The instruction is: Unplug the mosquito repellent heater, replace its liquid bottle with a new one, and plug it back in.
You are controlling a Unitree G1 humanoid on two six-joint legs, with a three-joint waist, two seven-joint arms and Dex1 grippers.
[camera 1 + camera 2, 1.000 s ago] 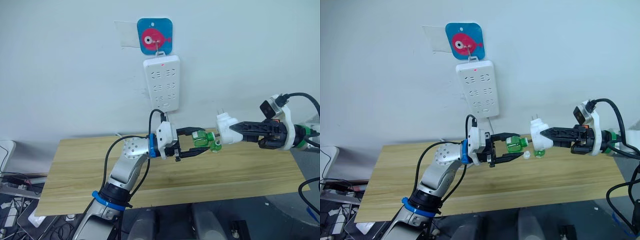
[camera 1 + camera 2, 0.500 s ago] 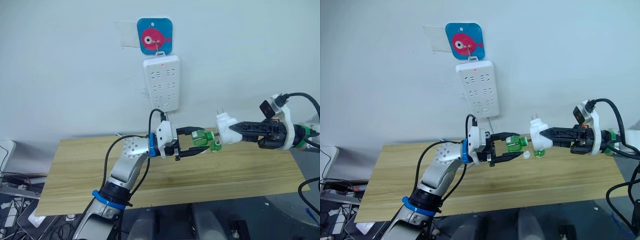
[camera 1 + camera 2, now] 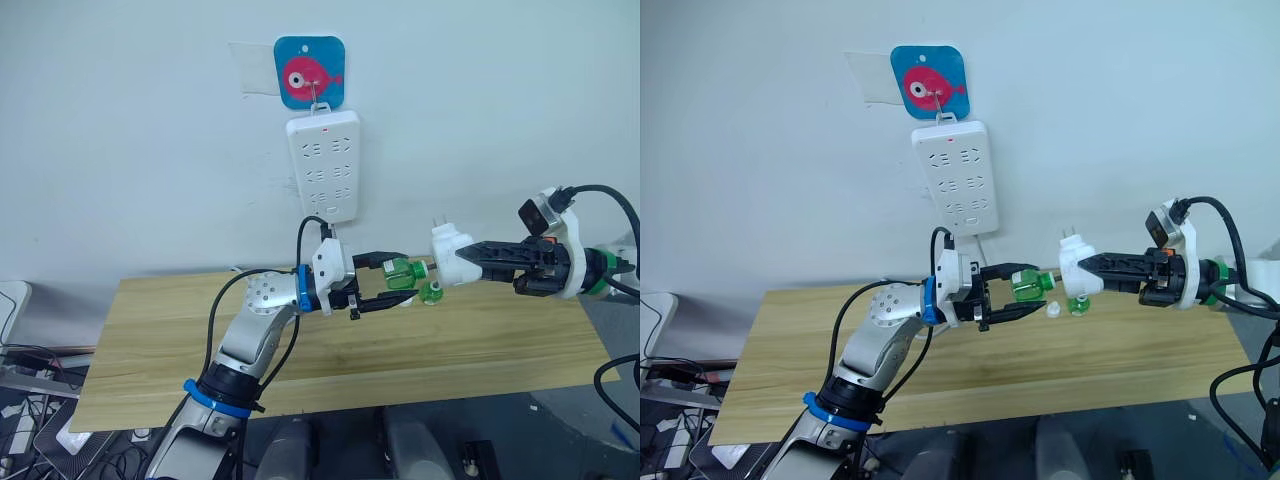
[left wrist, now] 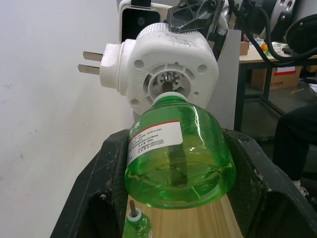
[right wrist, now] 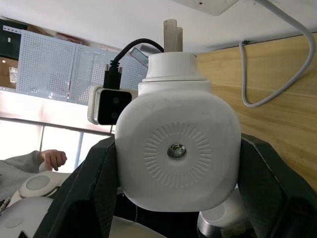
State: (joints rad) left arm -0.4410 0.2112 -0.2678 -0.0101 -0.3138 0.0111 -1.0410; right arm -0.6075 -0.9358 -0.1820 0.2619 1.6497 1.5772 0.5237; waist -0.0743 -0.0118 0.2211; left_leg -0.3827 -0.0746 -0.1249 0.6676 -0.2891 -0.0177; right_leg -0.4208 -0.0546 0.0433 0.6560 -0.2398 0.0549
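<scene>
The long white power strip (image 3: 323, 167) hanging on the wall serves as the landmark. Its sockets are bare, so the small white plastic mosquito repellent heater (image 3: 452, 256) is already unplugged: it hangs in the air below and to the right of the strip, above the wooden bench (image 3: 150, 350), clenched between the fingers of the right gripper (image 3: 478, 256) with its two metal prongs pointing up.

Below and to the right of the strip's lower end, the left gripper (image 3: 395, 285) has its fingers closed on a translucent green bottle with a white label (image 4: 178, 148). In the left wrist view the bottle's bare neck sits right at the round socket in the heater's underside, its tip at the opening; whether it is already seated or threaded cannot be told.

On the bench, below the heater, stand a second small green bottle with its wick showing (image 3: 431, 292) and, just beside it, a small whitish cap (image 3: 1052, 311).

Judging from this, unplugging is done, the old bottle appears to be out and set down, and the fresh one uncapped. Left to do: fully seating the bottle in the heater, then carrying the heater up to the strip and pushing its prongs into a socket.
</scene>
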